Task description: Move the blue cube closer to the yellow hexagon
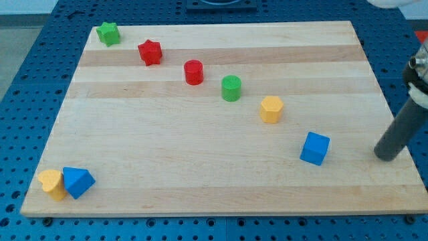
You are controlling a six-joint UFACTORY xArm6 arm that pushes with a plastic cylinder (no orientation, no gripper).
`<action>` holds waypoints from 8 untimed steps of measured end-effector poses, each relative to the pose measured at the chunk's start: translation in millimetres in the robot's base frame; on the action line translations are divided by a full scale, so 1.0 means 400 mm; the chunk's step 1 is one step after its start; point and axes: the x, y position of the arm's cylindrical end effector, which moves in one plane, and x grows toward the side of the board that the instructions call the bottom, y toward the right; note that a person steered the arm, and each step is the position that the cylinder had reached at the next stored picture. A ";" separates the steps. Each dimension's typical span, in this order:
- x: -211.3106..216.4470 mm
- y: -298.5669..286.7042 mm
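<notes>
At the view's bottom left a yellow heart touches a blue triangle, well away from the work. Further right, the yellow hexagon sits near the blue cube, apart, with a gap left to close. My tip rests right of the cube, not touching; there is no claw, only a rod.

Resting on wooden board: my tip, with blue cube near on its view's left, yellow hexagon farther up-left.
</notes>
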 end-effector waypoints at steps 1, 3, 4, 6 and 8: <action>0.014 -0.058; 0.014 -0.197; 0.008 -0.250; 0.001 -0.270; 0.001 -0.294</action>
